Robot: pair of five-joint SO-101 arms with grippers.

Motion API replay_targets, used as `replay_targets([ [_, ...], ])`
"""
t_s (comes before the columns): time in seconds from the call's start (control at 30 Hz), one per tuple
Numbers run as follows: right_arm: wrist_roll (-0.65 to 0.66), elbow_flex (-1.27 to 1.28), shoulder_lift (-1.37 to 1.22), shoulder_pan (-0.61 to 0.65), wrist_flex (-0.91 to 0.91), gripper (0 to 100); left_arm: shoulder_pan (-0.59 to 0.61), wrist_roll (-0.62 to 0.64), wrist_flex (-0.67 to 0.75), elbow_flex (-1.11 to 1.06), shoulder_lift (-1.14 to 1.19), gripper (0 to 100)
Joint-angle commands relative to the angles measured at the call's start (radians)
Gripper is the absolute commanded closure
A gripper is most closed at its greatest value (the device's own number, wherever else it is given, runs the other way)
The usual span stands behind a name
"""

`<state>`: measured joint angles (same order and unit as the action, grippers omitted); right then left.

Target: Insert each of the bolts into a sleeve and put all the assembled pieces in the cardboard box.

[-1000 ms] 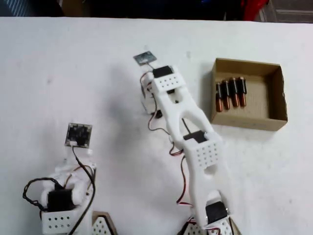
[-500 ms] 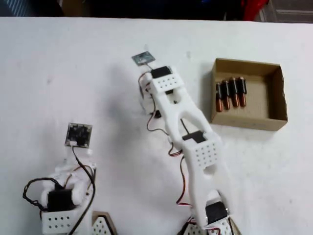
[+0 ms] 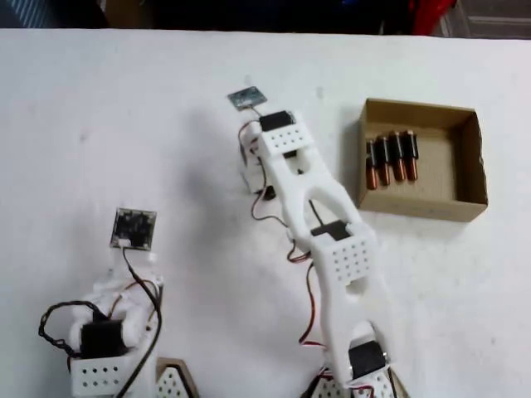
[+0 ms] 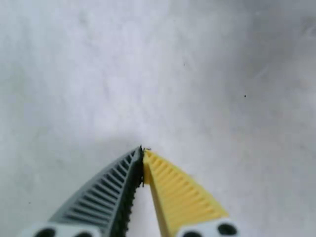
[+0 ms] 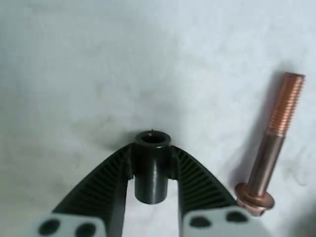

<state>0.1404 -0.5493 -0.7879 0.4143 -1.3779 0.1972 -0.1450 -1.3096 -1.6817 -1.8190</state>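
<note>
A black sleeve (image 5: pixel 152 170) stands upright between the black fingers of my right gripper (image 5: pixel 150 145), which is shut on it, its hollow end facing up. A copper bolt (image 5: pixel 269 148) lies on the white table just beside that gripper, apart from the sleeve. The right arm (image 3: pixel 286 157) stretches over the middle of the table, left of the cardboard box (image 3: pixel 419 203). Several assembled bolt-and-sleeve pieces (image 3: pixel 392 157) lie side by side in the box. My left gripper (image 4: pixel 142 150) is shut with nothing in it, above bare table. The left arm (image 3: pixel 112 332) sits folded at the front left.
The white table (image 3: pixel 124 124) stretches open to the left and at the back. Red and black wires (image 3: pixel 274 207) hang along the right arm. Dark clutter lines the table's far edge.
The right arm's wrist swayed slightly left and came back. The left arm and the box have not moved.
</note>
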Motion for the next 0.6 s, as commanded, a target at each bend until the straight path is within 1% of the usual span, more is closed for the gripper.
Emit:
replay_targets([
  [0.0,0.000,-0.031,0.082,-0.044,-0.036,98.1,0.008,-0.011,0.035,0.005,-0.002,98],
  [0.13,-0.002,-0.041,0.171,-0.070,-0.110,98.2,0.008,-0.011,0.037,0.005,-0.002,98],
  [0.23,0.000,-0.043,0.269,-0.076,-0.171,98.2,0.008,-0.009,0.064,-0.009,-0.002,98],
  [0.57,0.002,-0.023,0.725,-0.076,-0.337,98.2,0.008,-0.008,0.080,-0.011,-0.002,98],
])
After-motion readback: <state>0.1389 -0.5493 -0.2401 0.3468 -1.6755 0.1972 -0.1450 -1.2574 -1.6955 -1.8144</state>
